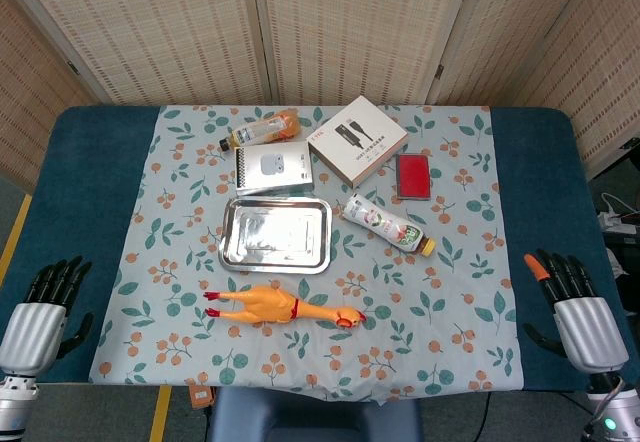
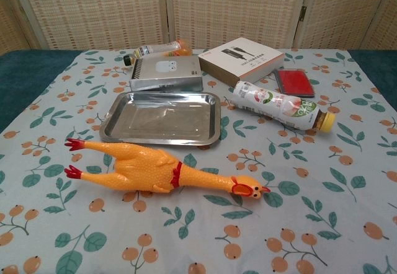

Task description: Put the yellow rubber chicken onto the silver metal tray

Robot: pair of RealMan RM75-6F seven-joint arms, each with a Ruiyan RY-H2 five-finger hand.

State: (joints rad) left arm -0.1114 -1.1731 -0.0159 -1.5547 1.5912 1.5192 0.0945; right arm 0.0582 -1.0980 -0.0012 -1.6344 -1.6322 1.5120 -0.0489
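The yellow rubber chicken (image 1: 281, 308) (image 2: 160, 172) lies on its side on the flowered cloth, red feet to the left and head to the right. Just behind it sits the silver metal tray (image 1: 232, 251) (image 2: 111, 123), with nothing in it. My left hand (image 1: 43, 312) rests at the table's front left corner, fingers apart and holding nothing. At the front right corner my right hand (image 1: 574, 305) lies likewise with fingers spread and nothing in it. Both hands are far from the chicken and appear only in the head view.
Behind the tray lies a silver spiral-bound notebook (image 1: 273, 169) and a dark-capped bottle (image 1: 262, 130) of orange drink. A white and orange box (image 1: 357, 139), a red case (image 1: 413, 175) and a drink bottle (image 1: 388, 225) lying on its side sit to the tray's right.
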